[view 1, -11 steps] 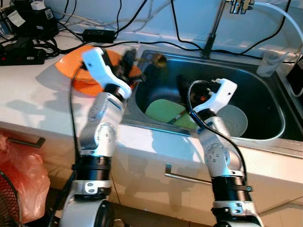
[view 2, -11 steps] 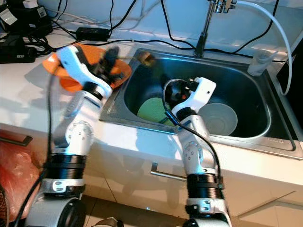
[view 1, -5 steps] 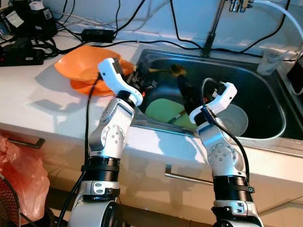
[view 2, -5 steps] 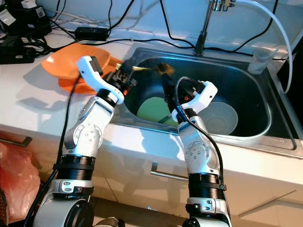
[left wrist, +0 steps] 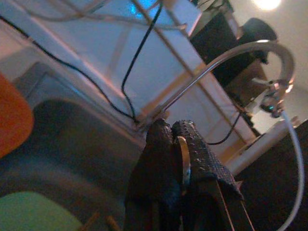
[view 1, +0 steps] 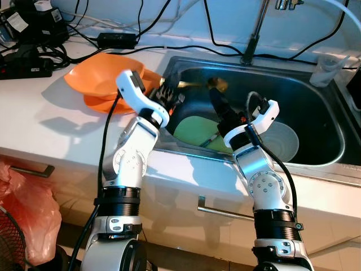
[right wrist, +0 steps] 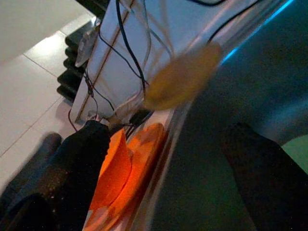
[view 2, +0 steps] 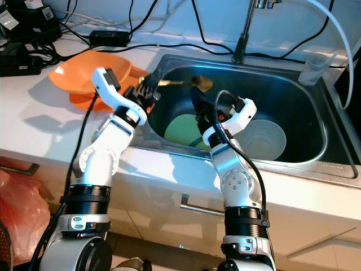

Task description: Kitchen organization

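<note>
1. The left hand (view 1: 176, 94) is pinching a slim gold-coloured metal spoon (view 1: 204, 84) by its handle, holding it level over the stainless steel sink (view 1: 324, 161) (bowl end blurred).
2. The right hand (view 1: 221, 110) is reaching into the sink with fingers parted, gripping nothing, above the round pale green plate (view 1: 192, 129).
3. Orange plastic dishes (view 1: 93, 82) are sitting on the white counter (view 1: 39, 118).

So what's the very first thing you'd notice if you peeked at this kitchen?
Probably the golden spoon held out over the steel sink, pinched in the left gripper. Next, the bright orange plates stacked on the white counter to the robot's left. The right gripper, fingers apart, reaches into the sink above a green plate beside a white bowl.
</note>
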### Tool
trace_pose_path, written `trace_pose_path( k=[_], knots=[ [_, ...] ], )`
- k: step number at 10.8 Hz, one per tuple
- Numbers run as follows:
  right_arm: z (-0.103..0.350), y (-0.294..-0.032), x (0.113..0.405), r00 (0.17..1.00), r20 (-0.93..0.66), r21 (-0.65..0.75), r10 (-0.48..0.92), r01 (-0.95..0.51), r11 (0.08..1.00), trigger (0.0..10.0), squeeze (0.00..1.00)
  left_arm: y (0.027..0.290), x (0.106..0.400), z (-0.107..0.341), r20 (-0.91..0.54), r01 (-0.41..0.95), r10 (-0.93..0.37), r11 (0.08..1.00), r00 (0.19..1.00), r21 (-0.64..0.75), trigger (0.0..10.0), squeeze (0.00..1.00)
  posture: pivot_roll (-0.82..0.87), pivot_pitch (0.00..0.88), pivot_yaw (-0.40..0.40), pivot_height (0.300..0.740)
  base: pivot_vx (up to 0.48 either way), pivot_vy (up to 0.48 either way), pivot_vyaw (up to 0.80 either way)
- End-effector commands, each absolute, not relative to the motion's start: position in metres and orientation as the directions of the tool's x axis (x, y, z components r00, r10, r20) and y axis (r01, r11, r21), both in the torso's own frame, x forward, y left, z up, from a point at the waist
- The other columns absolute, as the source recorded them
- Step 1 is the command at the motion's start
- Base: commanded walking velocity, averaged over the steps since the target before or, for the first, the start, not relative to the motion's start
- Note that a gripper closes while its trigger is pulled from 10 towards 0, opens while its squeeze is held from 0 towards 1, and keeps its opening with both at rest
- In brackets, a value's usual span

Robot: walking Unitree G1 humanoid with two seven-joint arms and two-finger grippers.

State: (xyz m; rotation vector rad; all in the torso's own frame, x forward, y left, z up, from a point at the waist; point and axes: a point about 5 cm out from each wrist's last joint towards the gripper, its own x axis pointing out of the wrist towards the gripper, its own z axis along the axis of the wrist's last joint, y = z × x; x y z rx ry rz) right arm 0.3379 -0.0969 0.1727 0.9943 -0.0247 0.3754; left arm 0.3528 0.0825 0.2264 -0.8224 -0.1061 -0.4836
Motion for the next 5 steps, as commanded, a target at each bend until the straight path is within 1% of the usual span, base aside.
trace_pose_path(
  k=[1, 3, 5],
  knots=[
    [0.1901, -0.0625, 0.3382, 0.897, 0.261, 0.851, 0.357, -0.388, 0.354, 10.0, 0.00, 0.0729, 0.3519, 0.2444, 0.327, 0.499, -0.386, 0.544, 0.862, -0.674, 0.0, 0.00, 0.10, 0.076, 0.018, 0.740, 0.000, 0.000, 0.00],
    [0.1883, -0.0564, 0.3384, 0.890, 0.252, 0.839, 0.379, -0.396, 0.373, 10.0, 0.00, 0.0790, 0.3580, 0.2514, 0.342, 0.493, -0.359, 0.550, 0.868, -0.674, 0.0, 0.00, 0.10, 0.074, 0.012, 0.740, 0.000, 0.000, 0.00],
    [0.1929, -0.0533, 0.3446, 0.886, 0.264, 0.836, 0.382, -0.408, 0.367, 10.0, 0.00, 0.0735, 0.3557, 0.2543, 0.343, 0.505, -0.378, 0.532, 0.860, -0.680, 0.0, 0.00, 0.10, 0.072, 0.008, 0.740, 0.000, 0.000, 0.00]
  ],
)
